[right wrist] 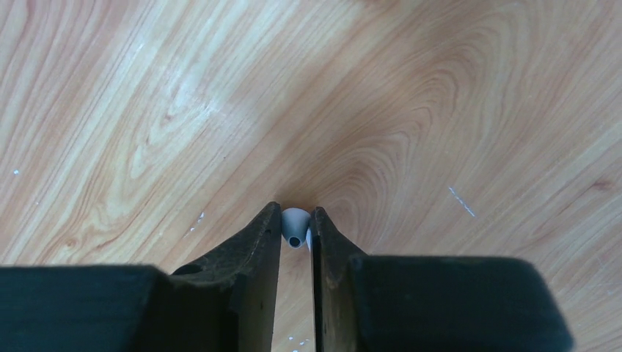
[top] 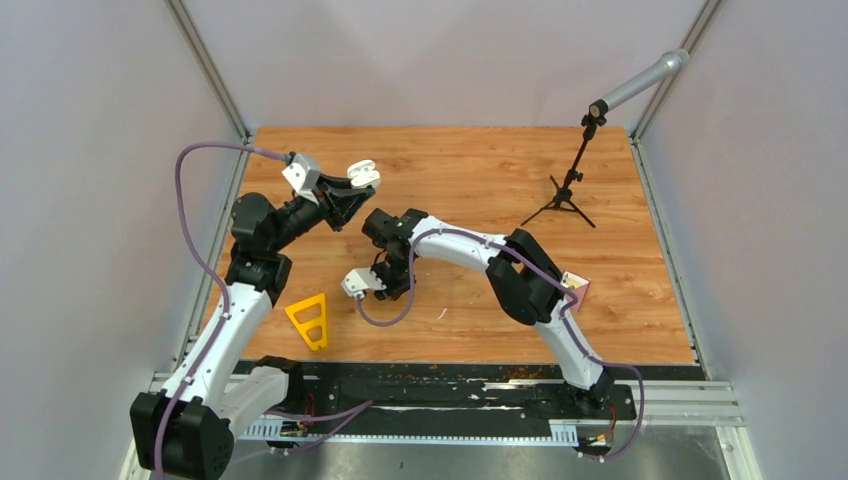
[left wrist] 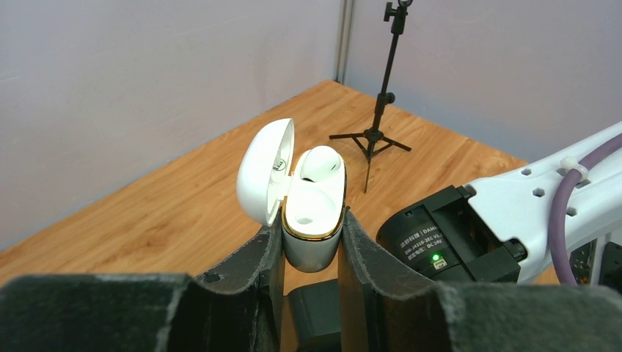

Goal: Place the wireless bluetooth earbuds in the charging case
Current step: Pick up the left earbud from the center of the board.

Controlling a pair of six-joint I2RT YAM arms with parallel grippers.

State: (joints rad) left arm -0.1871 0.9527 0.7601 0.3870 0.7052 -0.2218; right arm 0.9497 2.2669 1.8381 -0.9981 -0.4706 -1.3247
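My left gripper (top: 352, 187) is shut on a white charging case (left wrist: 314, 198) and holds it upright above the table. The case lid (left wrist: 264, 172) is swung open to the left, and the gold-rimmed cavity looks empty. The case also shows in the top view (top: 362, 175). My right gripper (right wrist: 296, 220) points down at the wood and is shut on a small white earbud (right wrist: 295, 229), whose tip hole faces the camera. In the top view the right gripper (top: 385, 270) is just below and to the right of the case. No other earbuds or cases are in view.
A yellow triangular piece (top: 309, 320) lies at the front left. A black tripod stand (top: 566, 190) is at the back right, also in the left wrist view (left wrist: 374, 110). A thin white sliver (top: 441, 314) lies on the wood. A pink-white item (top: 578, 290) is by the right arm's elbow.
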